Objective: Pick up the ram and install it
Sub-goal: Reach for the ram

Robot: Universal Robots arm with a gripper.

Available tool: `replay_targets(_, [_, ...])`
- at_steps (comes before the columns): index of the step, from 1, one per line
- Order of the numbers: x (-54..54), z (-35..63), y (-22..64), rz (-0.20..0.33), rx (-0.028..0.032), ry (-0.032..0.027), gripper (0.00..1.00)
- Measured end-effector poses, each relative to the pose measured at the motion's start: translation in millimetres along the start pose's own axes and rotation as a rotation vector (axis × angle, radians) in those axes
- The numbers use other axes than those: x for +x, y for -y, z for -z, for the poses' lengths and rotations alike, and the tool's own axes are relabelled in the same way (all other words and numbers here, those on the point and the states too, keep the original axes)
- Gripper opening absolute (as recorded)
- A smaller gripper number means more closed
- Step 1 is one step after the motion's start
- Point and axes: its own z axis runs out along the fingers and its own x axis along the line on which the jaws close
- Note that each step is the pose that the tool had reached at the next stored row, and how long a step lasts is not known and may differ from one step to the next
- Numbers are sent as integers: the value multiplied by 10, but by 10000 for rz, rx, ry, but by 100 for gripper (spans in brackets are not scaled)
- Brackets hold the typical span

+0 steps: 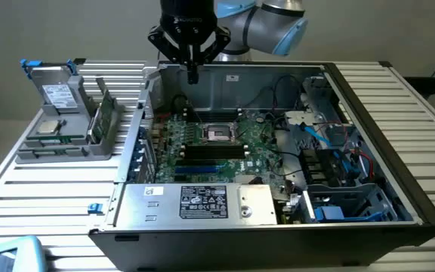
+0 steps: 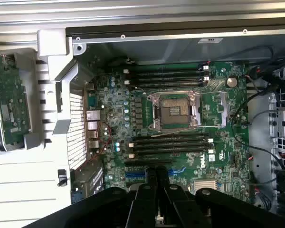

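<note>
my gripper [image 1: 193, 75] hung over the inside of the open case [image 1: 399, 170], fingers pressed together with nothing between them. the ram [image 1: 106, 118] stood on edge in the grey rack [image 1: 66, 150], about 8 o'clock from me in the exterior view, outside the case. the drive [image 1: 57, 93] and processor chip [image 1: 49, 126] sat in the same rack, at 9 o'clock of the ram. the case side wall [image 1: 136, 141] stood between the ram and the motherboard [image 1: 237, 144]. the black slots [image 1: 214, 151] lay at 6 o'clock of the socket [image 1: 220, 133], and cables [image 1: 319, 133] crowded its 3 o'clock.

Case and parts holder on the table

The case [image 1: 399, 170] fills the table's [image 1: 43, 187] middle. The holder [image 1: 66, 148] stands beside it, toward the edge at the exterior view's left. The ram [image 1: 97, 122] stands in the holder, and the motherboard [image 1: 259, 141] lies in the case.
</note>
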Motion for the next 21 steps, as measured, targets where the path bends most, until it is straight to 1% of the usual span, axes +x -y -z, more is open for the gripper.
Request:
replay_targets(14, [1, 0, 0, 0, 0, 0, 15])
replay_targets(17, [67, 2, 5, 1, 1, 2, 15])
replay_targets(21, [233, 5, 17, 1, -1, 12, 15])
